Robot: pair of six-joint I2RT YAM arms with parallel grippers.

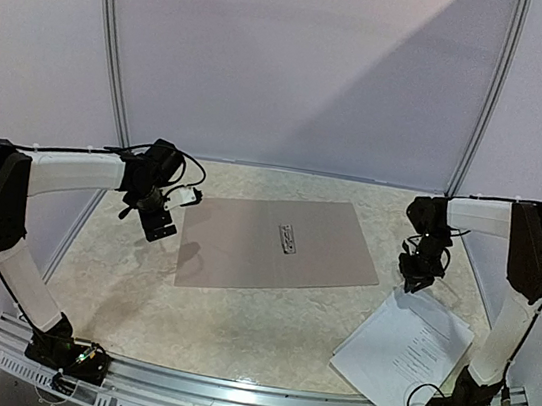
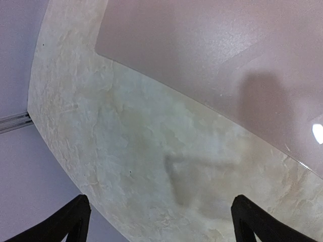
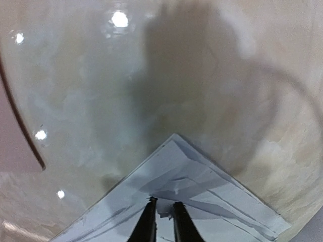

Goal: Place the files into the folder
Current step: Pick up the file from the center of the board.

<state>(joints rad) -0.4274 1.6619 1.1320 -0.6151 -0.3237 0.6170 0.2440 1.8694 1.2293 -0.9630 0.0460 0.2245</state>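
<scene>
Left tool [image 2: 157, 222] released, above desk [image 1: 137, 295] beside folder's [image 1: 235, 243] left edge. Right tool [image 3: 164, 202] narrowed almost shut at far corner of files [image 1: 401, 353], by desk's right near corner; grasp: cannot tell.

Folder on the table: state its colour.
The folder is plain brownish-tan, seen best in the top view.

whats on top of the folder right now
On the folder only its small metal clip shows; no sheets lie on it. The files sit apart on the table, to its right. Whatever is beneath the folder is covered.
</scene>
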